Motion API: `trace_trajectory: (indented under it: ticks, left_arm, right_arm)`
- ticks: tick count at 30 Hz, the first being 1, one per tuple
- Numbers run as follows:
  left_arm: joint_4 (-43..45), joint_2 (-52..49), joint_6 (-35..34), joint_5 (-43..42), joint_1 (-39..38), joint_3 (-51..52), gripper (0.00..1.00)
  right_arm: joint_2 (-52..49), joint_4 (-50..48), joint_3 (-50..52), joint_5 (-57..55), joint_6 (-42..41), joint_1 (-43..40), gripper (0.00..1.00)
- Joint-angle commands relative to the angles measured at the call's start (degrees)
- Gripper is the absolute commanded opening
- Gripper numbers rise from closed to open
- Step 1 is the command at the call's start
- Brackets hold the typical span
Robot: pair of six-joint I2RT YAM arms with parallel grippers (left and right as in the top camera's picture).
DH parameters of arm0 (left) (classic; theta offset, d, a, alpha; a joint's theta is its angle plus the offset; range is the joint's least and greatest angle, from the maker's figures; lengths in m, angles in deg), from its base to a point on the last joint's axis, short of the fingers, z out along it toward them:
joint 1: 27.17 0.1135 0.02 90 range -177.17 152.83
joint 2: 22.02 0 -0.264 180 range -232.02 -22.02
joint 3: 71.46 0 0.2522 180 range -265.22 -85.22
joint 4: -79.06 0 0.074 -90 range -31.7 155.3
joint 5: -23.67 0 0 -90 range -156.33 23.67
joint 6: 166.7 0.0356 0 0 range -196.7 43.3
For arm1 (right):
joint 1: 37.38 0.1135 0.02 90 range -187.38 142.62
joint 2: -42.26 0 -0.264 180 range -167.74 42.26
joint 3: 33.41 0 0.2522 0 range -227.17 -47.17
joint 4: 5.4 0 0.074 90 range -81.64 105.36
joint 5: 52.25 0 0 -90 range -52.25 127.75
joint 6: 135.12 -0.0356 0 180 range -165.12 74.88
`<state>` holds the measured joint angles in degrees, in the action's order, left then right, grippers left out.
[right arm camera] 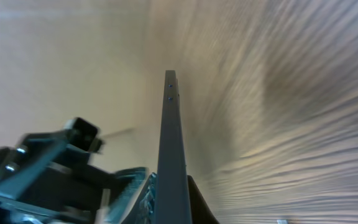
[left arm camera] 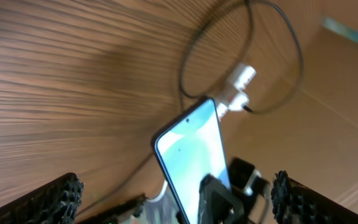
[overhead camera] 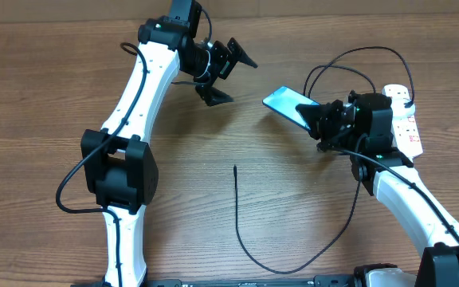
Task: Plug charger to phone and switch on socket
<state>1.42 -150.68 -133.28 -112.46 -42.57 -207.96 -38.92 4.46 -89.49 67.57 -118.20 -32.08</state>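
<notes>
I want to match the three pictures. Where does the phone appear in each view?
Overhead: the phone is right of centre, screen showing.
Left wrist: lower centre, glowing screen towards the camera.
Right wrist: centre, seen edge-on as a thin upright strip.
Shared landmark: the right pincer shut on the phone's end, clearest in overhead and left wrist.

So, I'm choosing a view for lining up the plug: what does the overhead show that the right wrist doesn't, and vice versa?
Only overhead: the charger, its tip lying loose on the table, the socket, and the open left gripper. Only right wrist: the thin edge of the phone seen end-on, with small holes. Both: the phone, which overhead shows clamped in the right gripper.
</notes>
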Motion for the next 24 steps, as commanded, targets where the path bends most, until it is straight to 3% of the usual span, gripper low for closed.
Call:
trace_trajectory:
  ticks: [1,7,13,24]
  left_arm:
    - [2.7,0.2,-2.2,-6.8,-0.5,-1.6,1.0]
    - [9.1,0.2,-7.6,-7.5,-1.1,-1.6,1.0]
    - [14.5,0.1,-10.6,-7.0,-3.5,-1.6,1.0]
    - [17.9,0.1,-15.7,5.3,-9.8,-1.6,1.0]
  right_arm:
    - [0.4,-4.5,-1.1,-0.1,-11.0,-0.2,0.04]
    - [0.4,-13.0,-1.1,-0.9,-21.9,-0.2,0.04]
    - [0.4,-13.7,-1.1,-0.8,-26.9,-0.2,0.04]
    - [0.4,-14.1,-1.1,0.9,-29.9,-0.2,0.04]
